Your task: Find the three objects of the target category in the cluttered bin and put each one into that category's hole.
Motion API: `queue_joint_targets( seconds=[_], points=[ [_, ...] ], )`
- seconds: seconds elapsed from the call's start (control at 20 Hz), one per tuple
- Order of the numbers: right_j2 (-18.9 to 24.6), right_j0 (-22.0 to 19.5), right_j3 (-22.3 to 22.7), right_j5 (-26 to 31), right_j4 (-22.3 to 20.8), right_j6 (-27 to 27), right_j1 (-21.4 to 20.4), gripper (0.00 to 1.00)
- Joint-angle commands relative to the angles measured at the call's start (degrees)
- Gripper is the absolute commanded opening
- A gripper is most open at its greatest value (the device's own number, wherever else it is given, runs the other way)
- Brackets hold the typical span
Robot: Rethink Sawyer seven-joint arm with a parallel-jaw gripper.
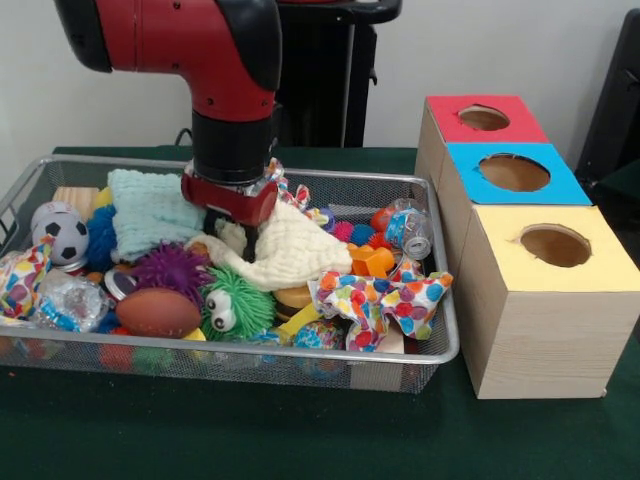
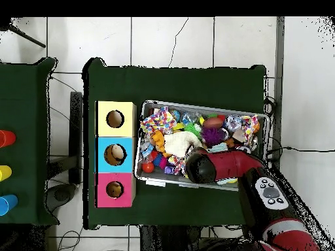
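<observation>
1. Front view shows the arm's (image 1: 215,70) wrist low in the wire bin (image 1: 440,345), with the gripper (image 1: 238,232) sunk behind a cream cloth (image 1: 290,250); I cannot tell whether it is parted or closed.
2. Around that cloth, this view alone picks out one soccer ball (image 1: 62,236), one brown football (image 1: 157,312), one green googly-eyed puffball (image 1: 237,306), one purple spiky ball (image 1: 172,268), one pale blue cloth (image 1: 150,210) and two polka-dot cloths (image 1: 385,300).
3. Overhead view hides the gripper under the arm (image 2: 226,167), but shows the cloth (image 2: 180,142) just beside it.
4. Three boxes stand beside the bin, each with one hole: red (image 1: 484,118), blue (image 1: 514,172), yellow (image 1: 555,245).
</observation>
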Motion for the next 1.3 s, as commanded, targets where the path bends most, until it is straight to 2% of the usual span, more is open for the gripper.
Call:
queue_joint_targets(
  seconds=[0.05, 0.1, 0.25, 0.5, 0.6, 0.65, 0.75, 0.8, 0.95, 1.1, 1.3],
  points=[
    [-6.3, 1.41, -8.66, -7.29, 0.55, 9.35, 9.85, 1.0],
    [-7.14, 1.78, -8.49, -8.91, 2.18, 8.66, 10.18, 0.0],
    [-8.92, 3.44, -8.4, -9.91, 2.48, 9.63, 9.88, 0.0],
    [-9.09, 5.02, -6.21, -8.58, 5.4, 7.61, 7.58, 0.0],
    [-9.47, 7.27, -1.54, -7.17, 7.26, 8.3, 1.57, 0.0],
    [-8.19, 7.76, 2.28, -4.88, 9.8, 9.0, -2.6, 0.0],
    [-6.47, 8.37, 6.61, -0.29, 13.04, 8.02, -8.41, 0.0],
    [-6.36, 9.05, 7.69, 0.66, 14.25, 8.05, -10.11, 0.0],
    [-5.68, 10.51, 10.82, 8.17, 19.82, 7.64, -16.22, 0.0],
    [-5.39, 11.46, 11.34, 12.74, 23.28, 6.52, -19.12, 0.0],
    [-4.13, 11.9, 10.6, 14.69, 26.79, 5.7, -19.76, 0.0]
  ],
)
